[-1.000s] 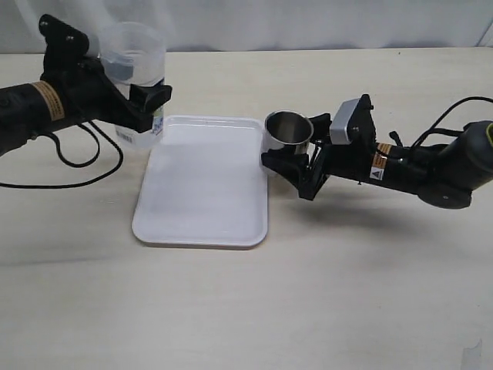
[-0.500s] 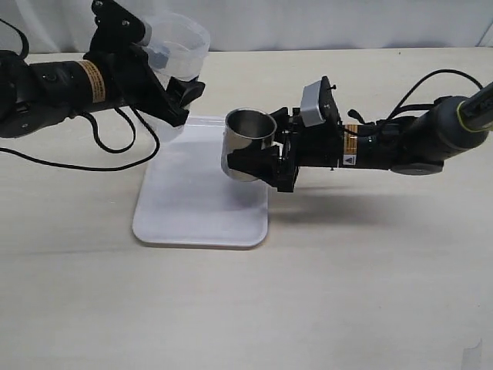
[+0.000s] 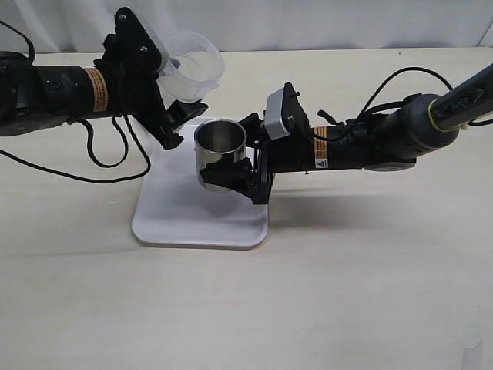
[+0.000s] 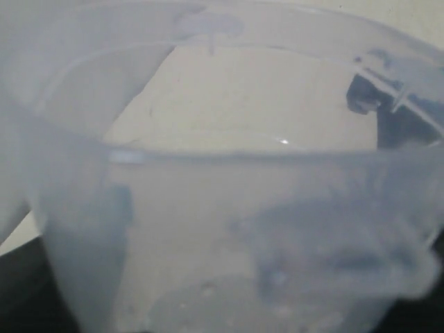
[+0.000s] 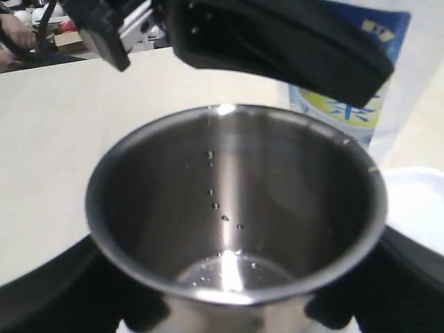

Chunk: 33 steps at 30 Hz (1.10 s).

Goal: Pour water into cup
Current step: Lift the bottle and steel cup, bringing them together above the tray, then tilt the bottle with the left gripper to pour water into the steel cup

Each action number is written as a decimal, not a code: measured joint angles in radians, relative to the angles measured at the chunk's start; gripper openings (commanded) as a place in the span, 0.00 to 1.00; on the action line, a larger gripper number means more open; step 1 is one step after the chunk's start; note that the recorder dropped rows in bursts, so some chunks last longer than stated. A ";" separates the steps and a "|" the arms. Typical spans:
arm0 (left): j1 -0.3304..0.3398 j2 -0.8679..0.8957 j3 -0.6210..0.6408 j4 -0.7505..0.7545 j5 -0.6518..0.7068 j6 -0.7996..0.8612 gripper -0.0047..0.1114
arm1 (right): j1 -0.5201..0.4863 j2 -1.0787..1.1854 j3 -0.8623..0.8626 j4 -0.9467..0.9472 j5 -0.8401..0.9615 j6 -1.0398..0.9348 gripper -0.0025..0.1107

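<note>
Jaws of the right gripper (image 3: 235,158) clamp the cup (image 3: 221,146) between them, upright over the white tray (image 3: 185,220). The left gripper (image 3: 166,81) pinches the translucent plastic container (image 3: 194,65) between its jaws, tipped with its mouth near the cup's rim. Inside the shiny steel cup, droplets cling to the wall and a little water (image 5: 232,269) glints at the bottom. The container's blue, white and yellow label (image 5: 347,104) is too blurred to read.

Legible text: I'm making out no full words.
I'm seeing cut-off blue characters on the label (image 5: 345,104) of the plastic container (image 3: 192,65) and a warning-triangle sticker (image 3: 318,163) on the right arm (image 3: 385,139).
</note>
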 measured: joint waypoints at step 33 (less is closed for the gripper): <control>0.000 0.000 0.000 0.000 -0.004 0.477 0.04 | 0.000 0.000 0.000 0.083 0.016 -0.120 0.06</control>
